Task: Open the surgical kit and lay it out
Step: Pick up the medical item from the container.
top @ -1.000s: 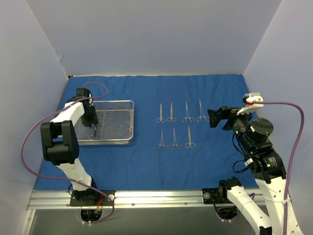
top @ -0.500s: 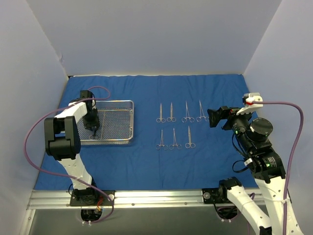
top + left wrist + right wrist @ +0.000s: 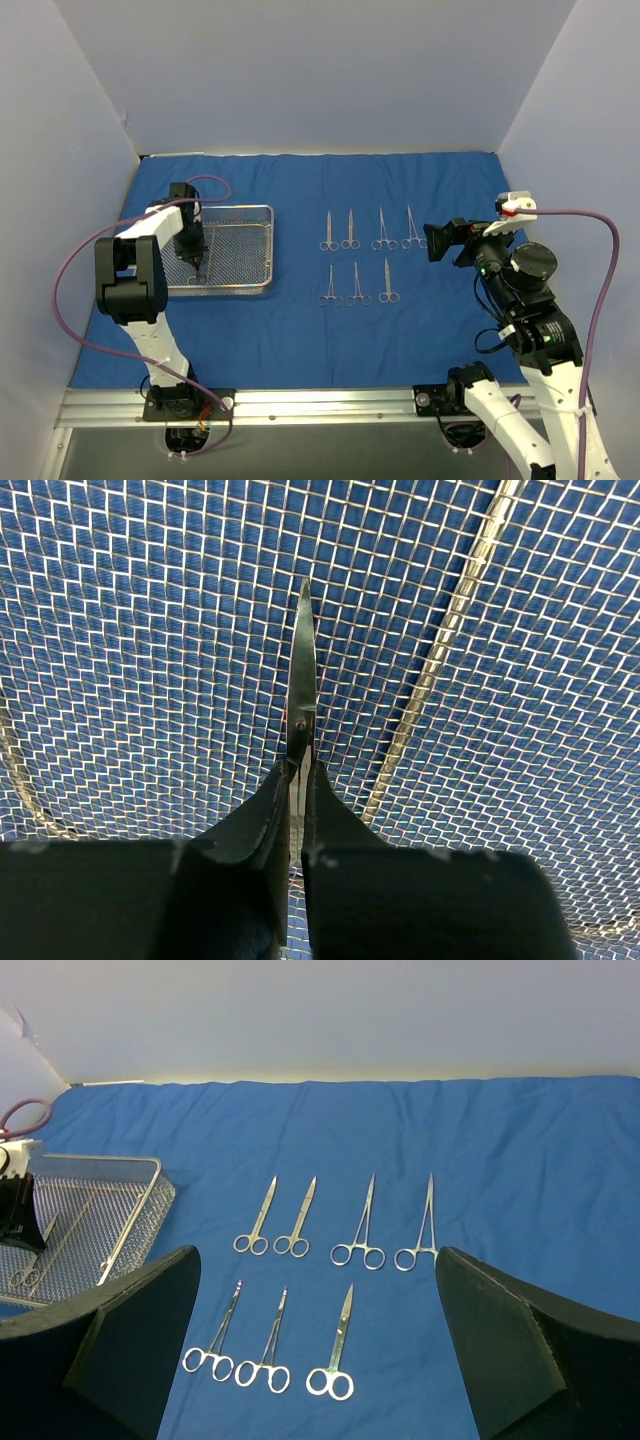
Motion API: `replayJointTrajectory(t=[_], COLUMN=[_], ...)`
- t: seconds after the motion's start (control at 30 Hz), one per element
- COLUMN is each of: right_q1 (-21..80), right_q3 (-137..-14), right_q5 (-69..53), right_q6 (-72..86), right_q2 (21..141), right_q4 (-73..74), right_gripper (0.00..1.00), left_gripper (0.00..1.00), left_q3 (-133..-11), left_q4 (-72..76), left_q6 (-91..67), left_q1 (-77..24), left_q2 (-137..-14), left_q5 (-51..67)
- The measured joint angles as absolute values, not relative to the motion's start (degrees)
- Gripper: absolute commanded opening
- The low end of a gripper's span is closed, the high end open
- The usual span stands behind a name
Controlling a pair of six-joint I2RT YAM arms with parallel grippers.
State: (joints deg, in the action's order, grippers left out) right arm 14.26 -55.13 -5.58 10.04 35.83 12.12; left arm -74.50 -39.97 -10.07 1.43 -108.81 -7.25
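Observation:
The royal-blue cloth [image 3: 300, 330] lies spread flat over the table. The wire-mesh tray [image 3: 268, 250] stands on its left part. My left gripper [image 3: 195, 260] reaches down inside the tray. In the left wrist view it [image 3: 297, 770] is shut on a pair of steel scissors [image 3: 301, 670], whose blade points away just over the mesh floor. Several ring-handled instruments [image 3: 355, 232] lie in two rows on the cloth right of the tray, and also show in the right wrist view [image 3: 300, 1222]. My right gripper [image 3: 437, 240] is open and empty, held above the cloth right of the rows.
White walls close in the back and both sides. The left arm's purple cable [image 3: 200, 182] loops over the tray's back left corner. The tray [image 3: 140, 1215] also shows at the left in the right wrist view. A metal rail [image 3: 320, 400] runs along the near edge.
My left gripper has shifted a little to the right, toward the middle of the tray, and the arm's elbow has swung with it. The right arm has not moved.

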Motion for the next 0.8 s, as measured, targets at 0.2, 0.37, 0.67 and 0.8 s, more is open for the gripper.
replayJointTrajectory(t=[0.2, 0.37, 0.67, 0.8], right_q1=[14.3, 14.3, 14.8, 18.4], right_q3=[-55.1, -55.2, -55.1, -53.6], right_q5=[-6.9, -10.2, -17.9, -19.4], right_q6=[10.3, 11.1, 15.8, 19.0], right_q2=[36.3, 39.4, 48.4, 53.9], right_q4=[12.0, 11.1, 6.6, 1.6], right_gripper=[1.00, 1.00, 0.98, 0.96], left_gripper=[0.02, 0.02, 0.02, 0.02], left_q3=[-74.5, -75.8, -79.3, -81.0], left_q4=[-40.2, -41.6, -43.1, -44.6], left_q6=[-12.1, -14.7, -19.1, -21.3], left_q1=[1.4, 1.1, 0.3, -3.0], left_q2=[-108.0, -106.0, -100.2, -98.5], left_q5=[-5.2, -3.4, -2.3, -2.4])
